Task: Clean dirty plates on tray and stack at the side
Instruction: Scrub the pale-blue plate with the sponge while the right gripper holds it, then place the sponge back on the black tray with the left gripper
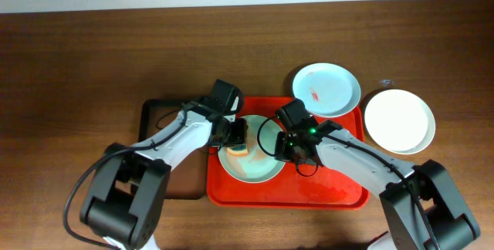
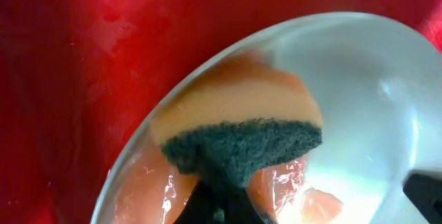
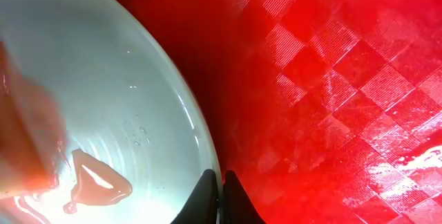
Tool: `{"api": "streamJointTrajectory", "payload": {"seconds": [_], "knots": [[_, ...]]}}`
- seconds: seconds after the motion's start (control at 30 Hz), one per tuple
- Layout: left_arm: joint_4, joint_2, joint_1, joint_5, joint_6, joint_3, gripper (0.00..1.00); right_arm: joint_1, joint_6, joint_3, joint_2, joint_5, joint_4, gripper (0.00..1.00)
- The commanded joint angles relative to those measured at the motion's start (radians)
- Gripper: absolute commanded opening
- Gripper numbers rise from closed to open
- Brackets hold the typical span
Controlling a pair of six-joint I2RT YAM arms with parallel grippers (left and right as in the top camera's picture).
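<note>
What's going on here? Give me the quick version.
The left gripper presses a sponge onto a smeared plate on the red tray, while the right gripper pinches that plate's rim. Red residue shows in it. A second smeared plate sits over the tray's far right corner; a clean-looking white plate rests on the table beside it.

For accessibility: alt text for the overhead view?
Robot arms clean a pale plate on a red tray: left gripper pressing a sponge into it, right gripper at its rim. A smeared plate and a white plate lie upper right.
</note>
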Motion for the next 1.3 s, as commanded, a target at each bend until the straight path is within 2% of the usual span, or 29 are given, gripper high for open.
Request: {"api": "streamJointTrajectory", "payload": {"seconds": [0.0, 0.03, 0.07, 0.1, 0.17, 0.27, 0.3, 0.33, 0.43, 0.5, 0.6, 0.63, 0.73, 0.77, 0.83, 0.87, 0.9, 1.07, 1.17, 1.23, 1.27], "knots": [[0.002, 0.116, -0.003, 0.203, 0.014, -0.019, 0.0, 0.005, 0.001, -0.003, 0.014, 0.024, -0.001, 0.04], [0.032, 0.114, 0.002, 0.416, 0.071, -0.016, 0.0, 0.005, 0.001, -0.003, 0.014, 0.024, -0.001, 0.04], [0.054, 0.114, 0.017, 0.573, 0.075, -0.004, 0.0, 0.005, 0.001, -0.003, 0.014, 0.024, -0.001, 0.04], [0.055, 0.112, 0.047, 0.66, 0.076, 0.024, 0.0, 0.005, 0.0, -0.003, 0.014, 0.024, -0.002, 0.04], [-0.008, 0.081, 0.107, 0.655, 0.095, 0.082, 0.0, 0.005, 0.0, -0.003, 0.014, 0.024, -0.002, 0.04], [-0.121, -0.033, 0.132, 0.299, 0.098, 0.117, 0.0, 0.005, 0.0, -0.003, 0.014, 0.024, -0.002, 0.04], [-0.166, -0.037, 0.109, 0.118, 0.098, 0.116, 0.0, 0.005, 0.001, -0.003, 0.014, 0.024, -0.001, 0.04], [-0.182, -0.035, 0.084, 0.03, 0.097, 0.101, 0.0, 0.005, 0.001, -0.003, 0.014, 0.024, -0.001, 0.04], [-0.164, -0.035, 0.018, -0.062, 0.048, 0.039, 0.0, 0.005, 0.001, -0.003, 0.014, 0.024, -0.001, 0.04], [-0.103, -0.035, -0.029, -0.08, 0.021, -0.012, 0.0, 0.005, 0.001, -0.003, 0.014, 0.024, -0.001, 0.04], [-0.098, -0.021, -0.064, -0.079, 0.01, -0.028, 0.0, 0.005, 0.001, -0.003, 0.014, 0.024, -0.001, 0.04], [-0.097, -0.009, -0.082, -0.047, 0.01, -0.029, 0.0, 0.005, 0.001, -0.003, 0.014, 0.024, -0.001, 0.04], [-0.005, 0.013, -0.1, 0.258, 0.011, -0.029, 0.0, 0.005, 0.001, -0.003, 0.014, 0.024, -0.001, 0.04], [0.027, 0.013, -0.095, 0.316, 0.011, -0.026, 0.0, 0.005, 0.001, -0.003, 0.014, 0.024, -0.001, 0.04], [0.004, 0.008, -0.055, 0.321, 0.033, 0.022, 0.0, 0.005, 0.001, -0.003, 0.014, 0.024, -0.002, 0.04], [-0.071, -0.013, -0.012, 0.312, 0.071, 0.076, 0.0, 0.005, 0.001, -0.003, 0.014, 0.024, -0.002, 0.04], [-0.17, -0.055, 0.024, 0.23, 0.091, 0.138, 0.0, 0.005, 0.001, -0.003, 0.014, 0.024, -0.002, 0.04], [-0.378, -0.272, 0.108, -0.2, 0.121, 0.216, 0.0, 0.005, 0.001, -0.003, 0.014, 0.024, -0.002, 0.04], [-0.521, -0.267, 0.2, -0.282, 0.121, 0.206, 0.0, 0.005, 0.001, -0.003, 0.014, 0.024, -0.002, 0.04], [-0.499, -0.266, 0.23, -0.293, 0.121, 0.134, 0.0, 0.005, 0.001, -0.003, 0.014, 0.024, -0.002, 0.05], [-0.432, -0.266, 0.23, -0.292, 0.121, 0.056, 0.0, 0.005, 0.001, -0.003, 0.014, 0.024, -0.002, 0.08]]}}
